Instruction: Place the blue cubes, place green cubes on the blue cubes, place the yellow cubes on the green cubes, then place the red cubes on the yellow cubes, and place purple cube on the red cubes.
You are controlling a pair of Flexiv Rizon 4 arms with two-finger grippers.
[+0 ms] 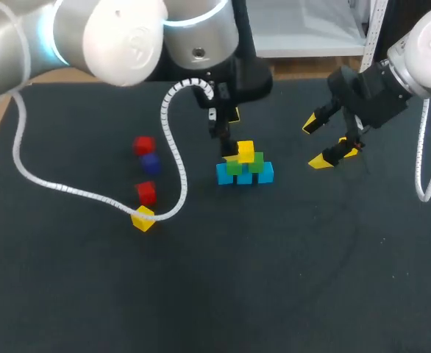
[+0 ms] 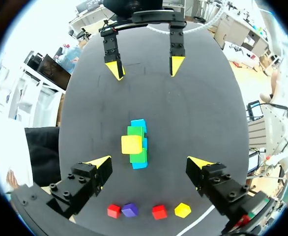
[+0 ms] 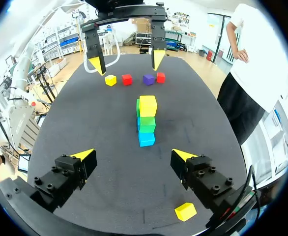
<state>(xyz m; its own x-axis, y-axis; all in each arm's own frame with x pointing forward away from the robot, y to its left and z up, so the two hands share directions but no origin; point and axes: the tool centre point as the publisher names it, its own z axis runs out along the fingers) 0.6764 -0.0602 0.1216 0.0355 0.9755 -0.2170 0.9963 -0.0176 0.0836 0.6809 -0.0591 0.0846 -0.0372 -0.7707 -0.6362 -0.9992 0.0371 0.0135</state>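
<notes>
While the left gripper hangs open over the cube stack, a spare yellow cube lies just beside the open right gripper, nearer that arm.

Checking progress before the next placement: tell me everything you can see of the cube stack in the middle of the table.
The cube stack is a small upright pyramid of plain, solid-coloured cubes. Three blue cubes sit side by side on the black table, with two green cubes on them and one yellow cube on top. No red or purple cube is on it. The left pincer hangs open above it, not touching.
</notes>
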